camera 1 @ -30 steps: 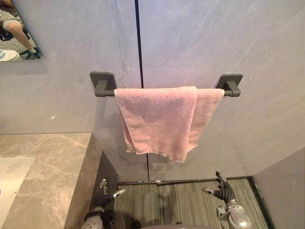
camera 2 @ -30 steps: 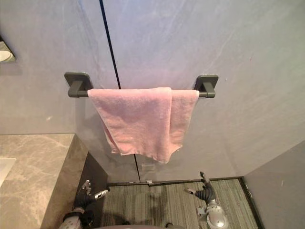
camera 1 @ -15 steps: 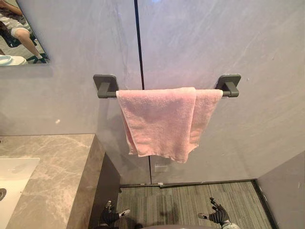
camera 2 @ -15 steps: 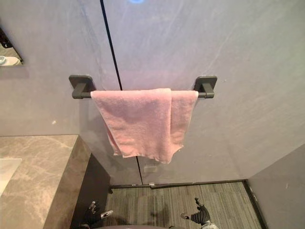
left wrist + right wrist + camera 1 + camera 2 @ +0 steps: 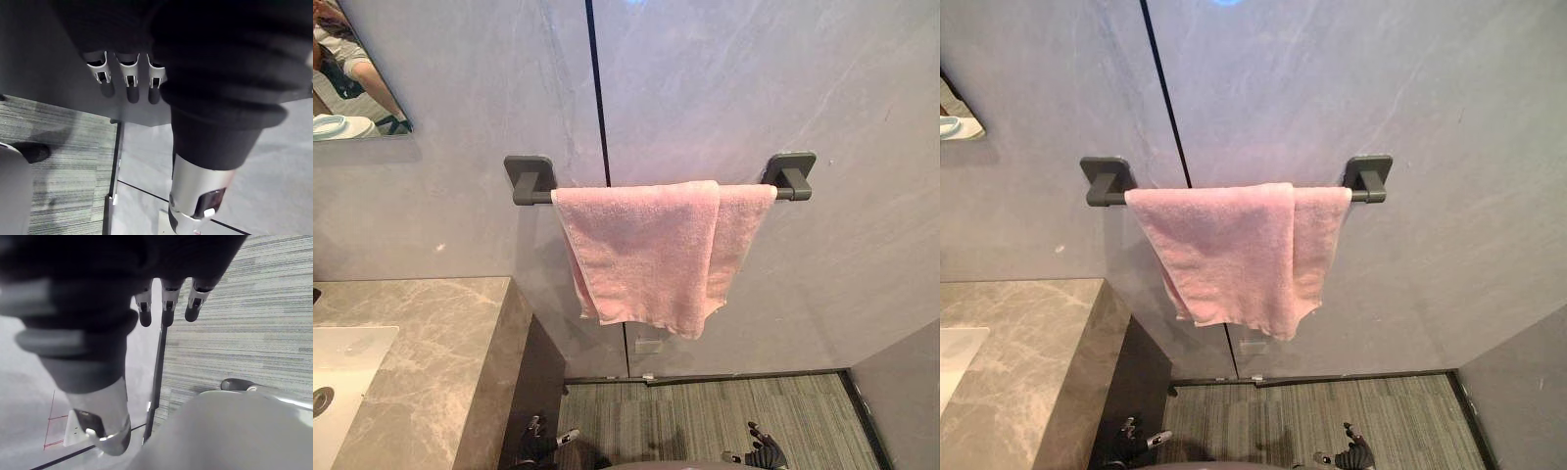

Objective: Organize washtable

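Pink towel [image 5: 641,255] hangs folded over the dark towel bar [image 5: 530,180], high above and between the two robot hands, likely draped there to dry and keep the table [image 5: 440,362] free. The left robot hand [image 5: 540,443] sits low beside the table's end, the right robot hand [image 5: 764,456] low over the floor [image 5: 705,421]. The right eye view agrees. In the left wrist view its fingers [image 5: 128,81] are straight and hold nothing. In the right wrist view the right fingers [image 5: 166,303] are likewise loose and empty.

Pink towel [image 5: 646,250], dark-grey rail [image 5: 530,180]
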`<state>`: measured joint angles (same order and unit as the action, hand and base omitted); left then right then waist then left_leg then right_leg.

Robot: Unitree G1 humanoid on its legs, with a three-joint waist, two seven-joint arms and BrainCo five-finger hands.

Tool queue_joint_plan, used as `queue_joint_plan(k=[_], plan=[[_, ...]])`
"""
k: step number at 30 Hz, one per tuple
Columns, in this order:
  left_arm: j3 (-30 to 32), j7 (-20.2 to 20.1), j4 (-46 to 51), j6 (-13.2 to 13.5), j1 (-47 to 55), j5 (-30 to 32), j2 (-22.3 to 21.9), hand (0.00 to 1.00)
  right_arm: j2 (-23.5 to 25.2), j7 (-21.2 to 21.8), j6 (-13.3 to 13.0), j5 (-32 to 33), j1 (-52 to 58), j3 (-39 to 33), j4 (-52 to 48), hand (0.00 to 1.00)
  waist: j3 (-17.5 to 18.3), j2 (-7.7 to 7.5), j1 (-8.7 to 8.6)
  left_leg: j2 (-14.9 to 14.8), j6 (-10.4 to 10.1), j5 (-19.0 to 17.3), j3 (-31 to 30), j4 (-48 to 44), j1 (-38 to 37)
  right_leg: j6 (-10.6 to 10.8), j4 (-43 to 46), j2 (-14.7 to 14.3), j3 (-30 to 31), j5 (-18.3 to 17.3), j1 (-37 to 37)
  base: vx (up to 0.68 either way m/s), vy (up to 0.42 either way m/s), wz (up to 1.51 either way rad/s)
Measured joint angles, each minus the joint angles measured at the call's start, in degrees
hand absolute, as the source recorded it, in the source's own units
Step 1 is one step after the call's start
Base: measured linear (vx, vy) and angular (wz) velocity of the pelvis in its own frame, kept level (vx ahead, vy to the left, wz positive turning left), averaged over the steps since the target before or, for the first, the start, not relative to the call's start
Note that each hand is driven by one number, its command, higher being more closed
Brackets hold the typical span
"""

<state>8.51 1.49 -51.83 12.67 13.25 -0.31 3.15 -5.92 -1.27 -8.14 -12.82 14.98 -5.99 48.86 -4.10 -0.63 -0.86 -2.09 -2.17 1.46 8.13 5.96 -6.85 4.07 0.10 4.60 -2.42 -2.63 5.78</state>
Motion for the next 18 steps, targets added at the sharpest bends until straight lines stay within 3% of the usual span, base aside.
queue_joint_plan(k=[4,6,8,10,13,15,16,18], plan=[[0.01,0.00,-0.59,-0.03,-0.80,0.00,0.02,0.00,0.01,0.00,0.27,-0.02,-0.59,0.12,0.02,0.00,-0.29,-0.33,0.35,-0.13,-0.14,-0.34,1.11,-0.03,-0.19,-0.09,0.39,-0.22,1.14,-0.10,-0.38,-0.01,-0.007,-0.16],[0.03,-0.05,-0.45,0.02,-1.09,-0.02,0.13,0.00,0.01,-0.01,0.71,-0.05,-2.27,0.33,-0.12,0.00,-0.69,-0.62,0.74,-0.79,-0.47,-1.12,2.97,-0.43,-0.23,-0.24,4.57,-0.51,2.79,-1.92,-3.23,-0.03,-0.027,-0.41],[-0.01,-0.09,-0.33,-0.01,-2.25,-0.02,0.48,0.00,0.39,-0.02,0.76,-0.07,-3.53,0.37,-0.59,0.00,-1.47,-1.26,1.45,-0.84,-0.54,-3.03,4.19,-3.80,1.12,-0.08,10.35,-0.33,4.30,-4.41,-6.37,-0.03,-0.032,-0.35],[-0.07,-0.04,0.33,-0.05,-3.21,-0.04,1.05,0.00,1.06,-0.03,0.80,-0.08,-4.56,0.72,-0.96,0.00,-2.81,-2.64,1.63,-1.71,-0.65,-7.57,4.29,-12.60,5.06,0.49,15.74,0.35,4.57,-7.20,-9.03,-0.05,-0.040,-0.08],[-1.36,-0.06,0.76,-0.56,-3.73,0.01,1.19,0.00,0.90,0.14,0.97,-0.08,-4.40,1.32,-2.13,0.00,-3.38,-1.82,1.61,-3.43,-0.22,-10.84,1.43,-19.09,8.42,0.65,21.48,0.37,2.89,-9.56,-11.41,0.00,-0.037,0.28],[-1.54,0.08,0.73,-1.05,-4.48,0.02,1.58,0.00,0.94,0.30,0.99,-0.08,-4.32,1.21,-3.23,0.00,-3.51,-1.48,1.74,-4.58,-1.23,-11.71,-1.33,-20.47,9.29,-0.68,28.39,2.24,1.10,-11.64,-13.68,0.04,-0.050,0.57],[-1.58,0.16,0.74,-1.08,-4.89,0.02,1.86,0.00,0.99,0.33,0.99,-0.08,-4.26,1.25,-3.34,0.00,-3.48,-1.29,1.78,-5.59,-2.26,-12.38,-3.50,-21.71,9.69,-0.22,30.88,3.94,1.51,-12.62,-14.15,0.06,-0.209,0.78],[-1.65,0.35,0.74,-1.06,-4.78,0.01,3.39,0.00,1.00,0.38,0.99,-0.09,-4.31,1.38,-3.62,0.00,-3.31,-1.33,1.80,-7.29,-4.39,-13.04,-7.57,-23.62,11.22,-0.29,32.27,5.98,5.47,-12.60,-14.02,0.06,-0.344,0.94]])
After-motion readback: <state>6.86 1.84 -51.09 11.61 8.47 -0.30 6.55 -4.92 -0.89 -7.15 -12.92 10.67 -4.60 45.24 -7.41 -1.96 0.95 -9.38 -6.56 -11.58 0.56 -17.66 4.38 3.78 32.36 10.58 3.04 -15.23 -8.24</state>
